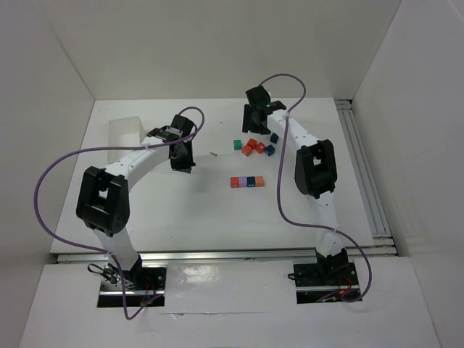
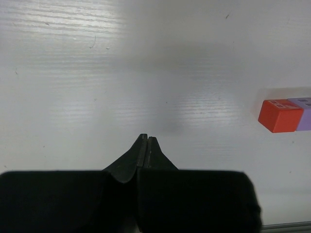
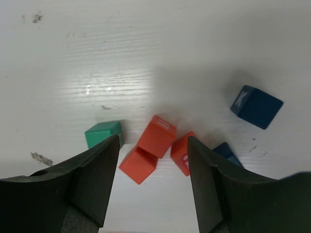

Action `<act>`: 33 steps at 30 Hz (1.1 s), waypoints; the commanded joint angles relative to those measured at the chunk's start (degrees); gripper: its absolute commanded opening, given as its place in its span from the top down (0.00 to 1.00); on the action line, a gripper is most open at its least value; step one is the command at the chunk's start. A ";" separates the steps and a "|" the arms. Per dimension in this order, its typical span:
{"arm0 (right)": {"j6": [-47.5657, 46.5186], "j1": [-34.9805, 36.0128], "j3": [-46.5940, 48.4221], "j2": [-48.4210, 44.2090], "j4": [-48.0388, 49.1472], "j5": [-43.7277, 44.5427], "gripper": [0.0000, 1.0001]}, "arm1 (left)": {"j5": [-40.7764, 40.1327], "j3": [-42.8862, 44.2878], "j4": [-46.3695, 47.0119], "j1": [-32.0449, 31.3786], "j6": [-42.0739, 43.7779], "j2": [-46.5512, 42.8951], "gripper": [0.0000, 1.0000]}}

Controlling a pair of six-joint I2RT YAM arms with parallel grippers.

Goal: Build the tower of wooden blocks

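Note:
A flat row of wood blocks [image 1: 247, 181] lies mid-table: red, purple, dark blue, orange-red, one layer high. Its red end block [image 2: 280, 115] and purple block [image 2: 303, 112] show at the right of the left wrist view. Loose blocks lie behind it: teal [image 1: 238, 144], orange [image 1: 247, 150], red [image 1: 260, 147], blue [image 1: 270, 150], dark blue [image 1: 274, 137]. My right gripper [image 1: 254, 129] hovers open over them, its jaws [image 3: 153, 141] straddling two orange blocks [image 3: 157, 136] and a red one [image 3: 182, 153]; the teal block [image 3: 102, 133] lies just outside. My left gripper [image 2: 146, 138] is shut and empty, left of the row.
A white rectangular tray [image 1: 127, 130] stands at the back left, behind the left arm. A small dark fleck [image 1: 213, 154] lies on the table between the grippers. White walls enclose the table; a rail [image 1: 362, 167] runs along its right edge.

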 commanded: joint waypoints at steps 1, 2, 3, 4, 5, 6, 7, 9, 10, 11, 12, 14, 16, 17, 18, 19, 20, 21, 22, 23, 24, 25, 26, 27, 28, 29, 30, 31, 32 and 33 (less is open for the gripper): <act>1.26 2.17 3.67 1.57 -0.94 -0.06 0.35 | 0.49 -1.01 0.84 0.30 1.21 -2.73 1.00; 1.27 2.69 3.68 2.44 -1.46 -0.58 0.35 | 0.49 -1.02 0.84 0.30 1.73 -2.73 1.00; 1.79 2.70 3.68 2.45 -1.47 -0.59 0.35 | 0.49 -1.02 0.84 0.30 1.73 -2.73 1.00; 1.80 2.70 3.68 3.06 -1.47 -0.07 0.36 | 1.01 -1.72 0.84 0.30 1.73 -2.73 1.00; 2.40 3.22 3.68 3.06 -1.47 -0.06 0.36 | 1.01 -2.24 0.84 0.30 1.73 -2.73 1.00; 2.41 3.23 3.68 3.06 -1.47 0.46 0.37 | 1.01 -2.25 0.84 0.30 1.73 -2.73 1.00; 2.93 3.23 3.68 3.06 -1.99 0.47 0.37 | 1.01 -2.25 1.36 0.30 1.73 -2.73 1.00; 3.55 3.23 3.15 3.06 -2.00 1.08 0.37 | 1.01 -2.78 1.36 0.30 1.73 -2.73 1.00; 4.16 3.23 2.63 3.06 -2.52 1.86 0.37 | 1.54 -2.78 1.36 0.30 1.73 -2.73 1.00; 4.78 3.23 1.84 3.06 -2.52 2.57 0.37 | 1.54 -2.78 1.36 0.30 2.26 -2.73 1.00; 4.78 3.75 1.31 2.37 -2.52 3.10 0.37 | 1.54 -2.78 1.36 0.30 2.26 -2.73 1.00; 5.31 3.75 -0.44 1.75 -2.00 3.81 0.37 | 1.54 -2.78 1.36 0.30 2.26 -2.73 1.00; 5.31 3.75 -1.06 1.22 -1.47 3.81 0.37 | 1.54 -2.78 1.36 0.30 2.26 -2.73 1.00; 5.31 3.75 -1.07 1.22 -2.17 4.42 0.37 | 1.54 -2.78 1.36 0.30 2.26 -2.73 1.00; 5.31 3.75 -1.07 1.22 -2.17 4.42 0.37 | 1.54 -2.78 1.36 0.30 2.26 -2.73 1.00; 5.31 3.75 -1.07 1.22 -2.17 4.94 0.37 | 1.54 -2.78 1.36 0.30 2.26 -2.73 1.00; 5.31 3.75 -1.07 1.22 -2.17 4.95 0.37 | 2.06 -2.78 1.36 0.30 2.26 -2.73 1.00; 5.31 3.75 -1.07 1.83 -2.17 4.95 0.37 | 2.07 -2.78 1.36 0.30 2.26 -2.73 1.00; 5.83 3.75 -1.07 2.36 -2.70 4.95 0.37 | 2.07 -2.78 1.36 0.30 2.26 -2.73 1.00; 5.84 3.75 -0.37 2.36 -2.70 4.95 0.37 | 2.07 -2.78 1.36 0.30 2.26 -2.73 1.00; 6.45 3.75 0.15 2.36 -3.31 5.47 0.37 | 2.07 -2.78 1.89 0.30 2.26 -2.73 1.00; 6.45 3.75 0.16 2.97 -3.32 5.48 0.37 | 2.07 -2.78 1.89 0.30 2.26 -2.73 1.00; 6.45 3.75 0.16 2.98 -3.84 5.48 0.37 | 2.07 -2.78 1.89 0.30 2.26 -2.73 1.00; 6.45 3.75 0.16 2.98 -3.84 5.48 0.37 | 2.07 -2.78 1.89 0.30 2.26 -2.73 1.00; 7.06 3.75 0.16 2.98 -3.84 5.48 0.37 | 2.07 -2.78 1.89 0.30 2.26 -2.73 1.00; 7.07 3.75 0.16 2.98 -3.84 6.09 0.38 | 2.07 -2.78 1.89 0.30 2.26 -2.73 1.00; 7.07 3.75 0.16 2.98 -3.84 6.09 0.38 | 2.07 -2.78 1.89 0.30 2.26 -2.73 1.00; 7.07 3.75 0.16 2.98 -3.84 6.09 0.38 | 2.07 -2.78 1.89 0.30 2.26 -2.21 1.00; 7.07 3.75 0.16 2.98 -3.84 6.09 0.38 | 2.07 -2.78 1.89 0.30 2.26 -2.20 1.00; 7.07 3.75 -0.54 2.37 -3.32 6.09 0.38 | 2.59 -2.78 1.89 0.30 2.26 -2.20 1.00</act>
